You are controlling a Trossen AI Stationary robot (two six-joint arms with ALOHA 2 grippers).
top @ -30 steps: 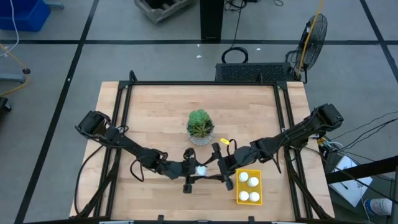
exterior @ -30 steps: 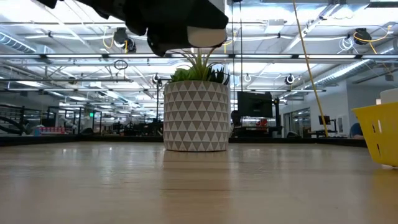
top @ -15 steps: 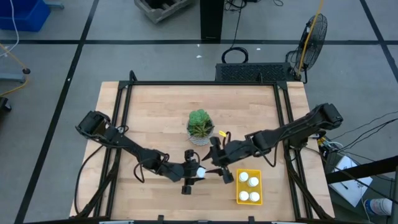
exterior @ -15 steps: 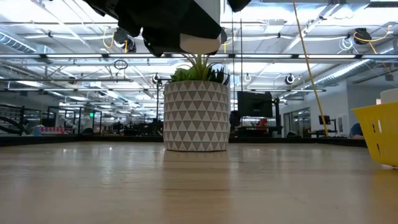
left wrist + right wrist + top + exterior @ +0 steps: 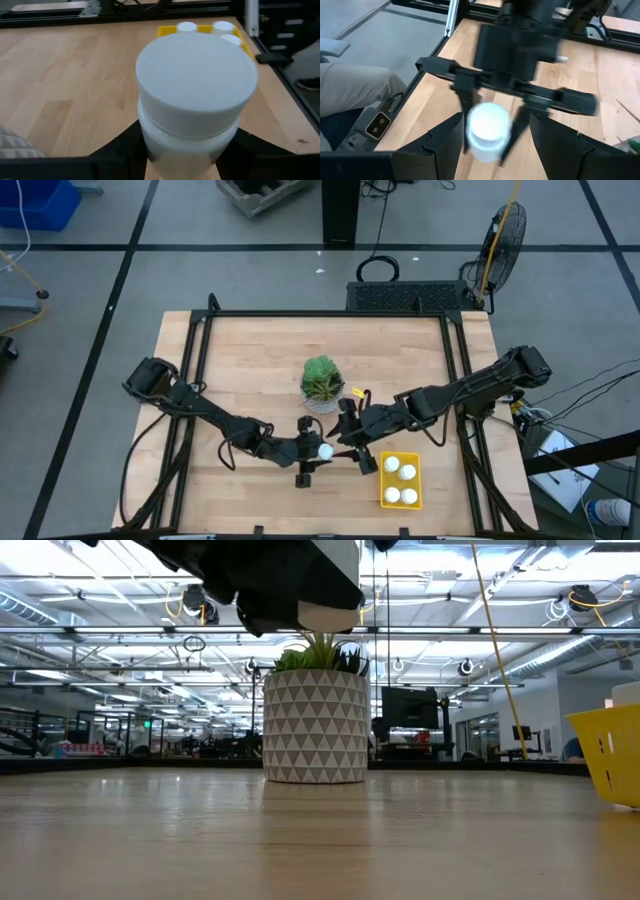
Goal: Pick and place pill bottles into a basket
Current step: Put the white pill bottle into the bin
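My left gripper (image 5: 312, 452) is shut on a white pill bottle (image 5: 323, 451) above the table's near middle, just in front of the potted plant (image 5: 322, 383). The low view shows the bottle's base (image 5: 330, 615) well above the tabletop. My right gripper (image 5: 346, 444) is open just to the right of the bottle and faces it; in its wrist view its fingers (image 5: 440, 145) spread wide before the bottle (image 5: 487, 129). The yellow basket (image 5: 415, 461) stands at the near right and holds several white bottles (image 5: 392, 466). My left gripper pinches the bottle's body (image 5: 155, 146) just below the cap between its two fingers. The fingers come about level from the table's left. The bottle stands upright, cap up, lifted clear of the table.
The potted plant in its white patterned pot (image 5: 314, 725) stands just behind the held bottle. The basket's yellow wall (image 5: 610, 755) shows at the low view's right edge. Black frame rails (image 5: 330, 313) run around the table. Bare wood lies at the far side and near left.
My right gripper has stayed just to the right of the bottle held by my left gripper. The bottle has stayed lifted and upright.
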